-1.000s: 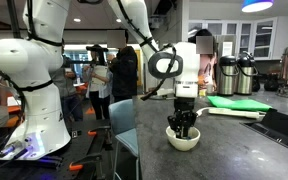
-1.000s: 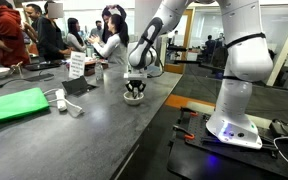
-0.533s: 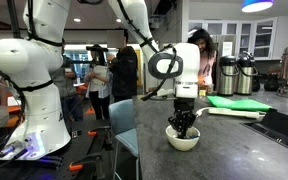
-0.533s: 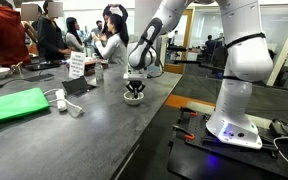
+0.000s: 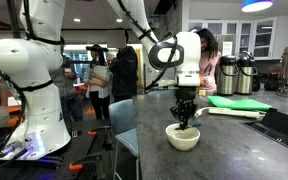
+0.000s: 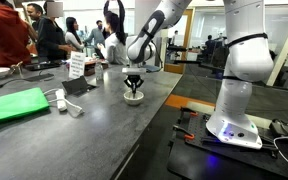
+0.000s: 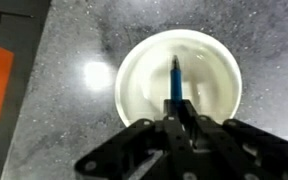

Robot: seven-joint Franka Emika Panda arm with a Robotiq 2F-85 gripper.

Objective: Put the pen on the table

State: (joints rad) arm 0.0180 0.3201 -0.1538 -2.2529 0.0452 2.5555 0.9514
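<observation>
Wrist view, looking straight down past the gripper (image 7: 176, 112) into the white bowl (image 7: 129, 60). Clamped firmly on the pen (image 7: 175, 78), jaws almost together, only the thin blue shaft between the fingertips. Held nearly level over the middle of the bowl.

In both exterior views, lifted compared with half a second ago: then sunk deep into the white bowl (image 5: 183, 139), now raised, with the gripper (image 5: 184, 117) standing above the rim, and the same from the opposite side (image 6: 134, 84).

Judged from this: grasp most likely good, and pen on its way out of the bowl. Not yet on the table (image 7: 44, 130). Remaining: to carry it sideways over the bare grey surface beside the bowl, lower it and let go.
</observation>
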